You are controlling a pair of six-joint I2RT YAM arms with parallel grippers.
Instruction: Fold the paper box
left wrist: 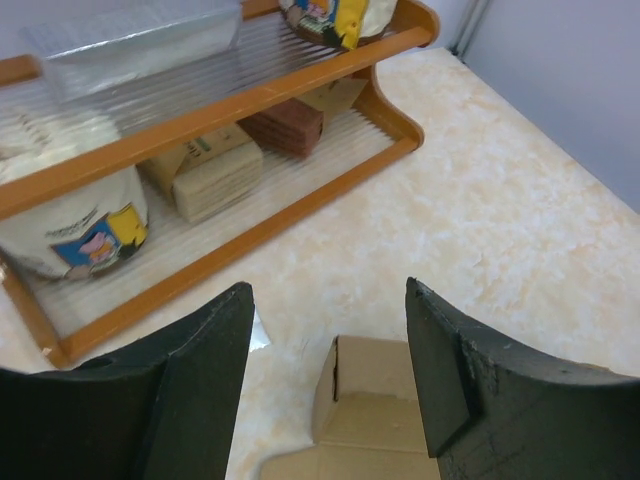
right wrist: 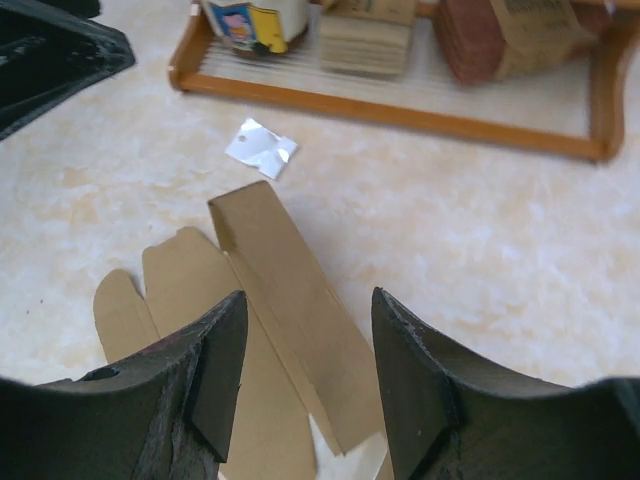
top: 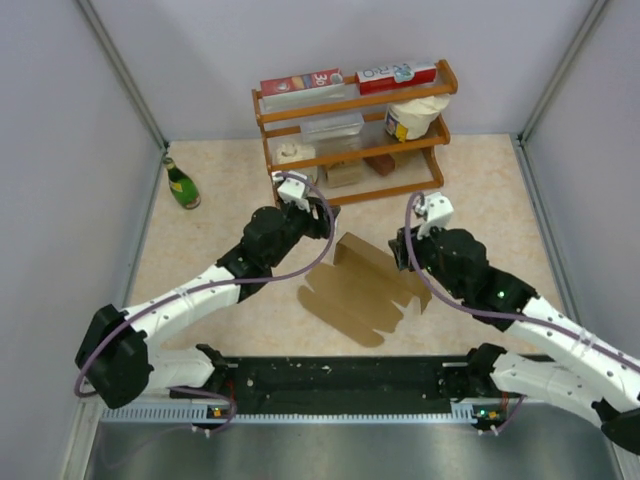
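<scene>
The paper box (top: 362, 288) is a flat brown die-cut cardboard sheet lying on the table between the two arms, its far edge panel bent slightly upward. My left gripper (top: 318, 222) hovers open over the sheet's far left corner; in the left wrist view (left wrist: 330, 300) the corner flap (left wrist: 375, 395) shows between the black fingers. My right gripper (top: 400, 248) hovers open over the sheet's far right side; in the right wrist view (right wrist: 308, 310) the raised long panel (right wrist: 290, 305) runs between the fingers. Neither gripper touches the cardboard.
An orange wooden rack (top: 352, 135) with cartons, tubs and packets stands at the back. A green bottle (top: 182, 184) stands at the back left. A small white crumpled scrap (right wrist: 261, 148) lies between rack and sheet. Grey walls enclose the table.
</scene>
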